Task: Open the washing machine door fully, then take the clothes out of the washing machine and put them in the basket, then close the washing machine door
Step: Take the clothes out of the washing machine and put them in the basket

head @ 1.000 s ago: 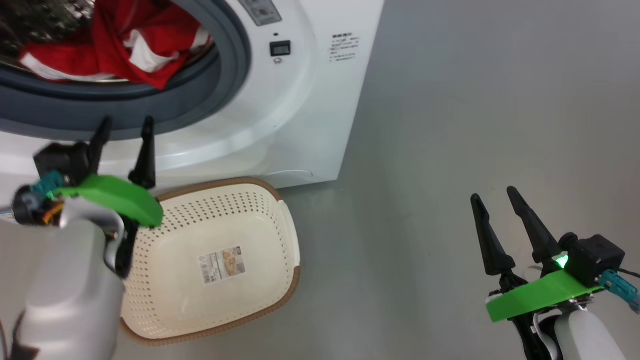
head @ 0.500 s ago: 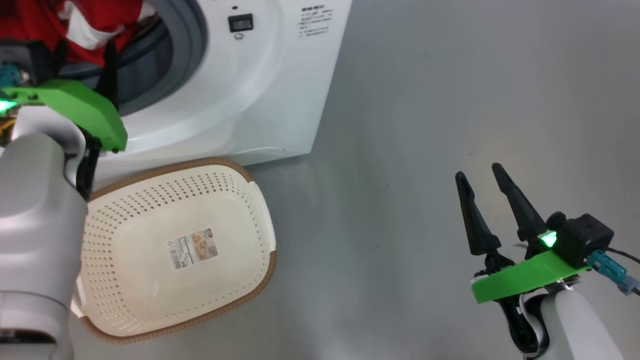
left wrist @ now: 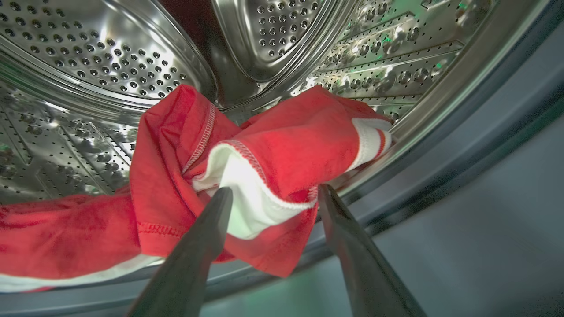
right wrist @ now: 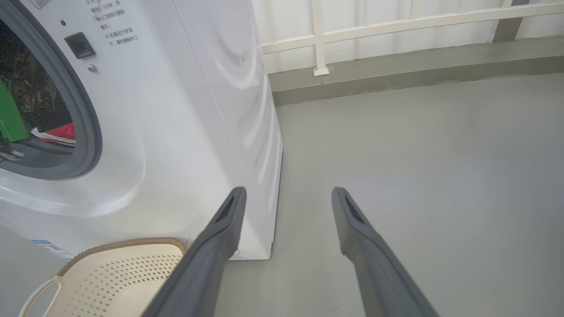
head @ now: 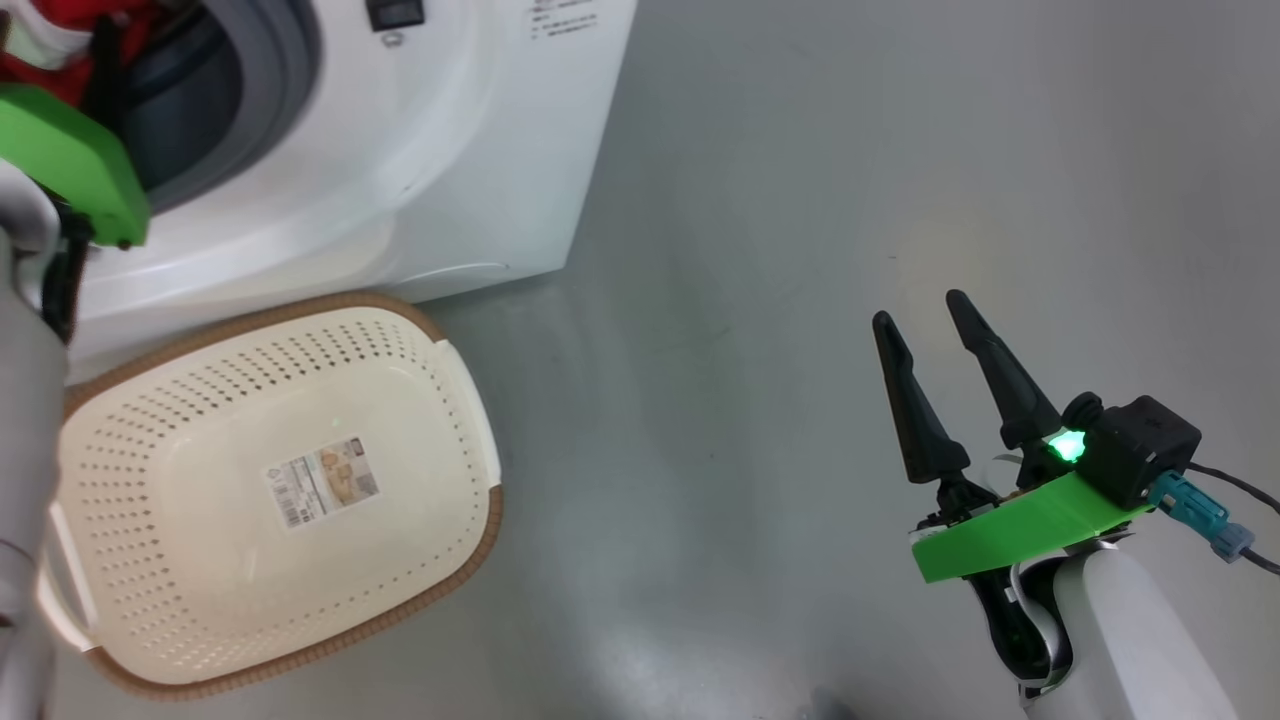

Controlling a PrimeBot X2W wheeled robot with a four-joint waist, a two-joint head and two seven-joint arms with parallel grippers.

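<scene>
The clothes [left wrist: 273, 149], red with white panels, lie in the steel drum [left wrist: 110, 53] and hang over its front lip. My left gripper [left wrist: 274, 191] is open at the drum mouth, with a white-and-red fold just beyond its fingertips. From the head, a bit of the clothes [head: 40, 30] shows past the grey gasket [head: 270, 80] of the washing machine [head: 430, 150]. The basket [head: 250, 315] stands on the floor below the opening, with nothing in it. My right gripper [head: 918, 310] is open over bare floor, far right of the machine. The door is out of view.
Grey floor [head: 800, 200] spreads to the right of the machine. A white railing [right wrist: 321, 39] on a grey kerb runs behind it. The basket [right wrist: 119, 264] sits against the washing machine [right wrist: 198, 110] front, a sticker [head: 322, 482] on its bottom.
The head camera has swung, sliding the machine and basket left. My left gripper moved forward and slightly down into the drum mouth, up to the clothes. The right gripper stayed open.
</scene>
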